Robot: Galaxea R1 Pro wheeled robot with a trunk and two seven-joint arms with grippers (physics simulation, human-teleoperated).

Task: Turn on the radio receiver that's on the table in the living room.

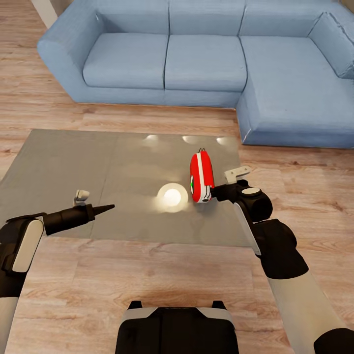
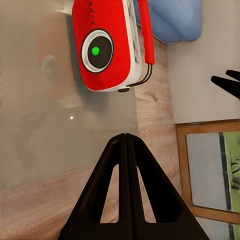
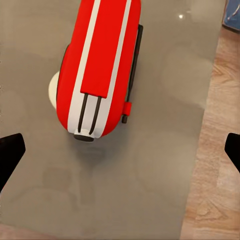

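Note:
The red radio receiver (image 1: 201, 177) with white stripes stands on the right part of the glossy grey table (image 1: 88, 172). In the left wrist view its round dial with the green dot (image 2: 95, 50) faces me, and its thin wire handle (image 2: 148, 75) hangs at one side. My right gripper (image 1: 215, 191) is just at the radio's near end, open wide, with the radio (image 3: 100, 65) ahead between the spread fingertips (image 3: 10, 152). My left gripper (image 1: 105, 208) hovers over the table's front edge, shut with nothing in it, well to the left of the radio (image 2: 105, 45).
A blue L-shaped sofa (image 1: 206, 59) wraps around the far side and right of the table. Light wood plank floor (image 1: 147, 275) surrounds it. A bright lamp reflection (image 1: 172, 196) sits on the tabletop. My base (image 1: 177, 329) is close to the table's front edge.

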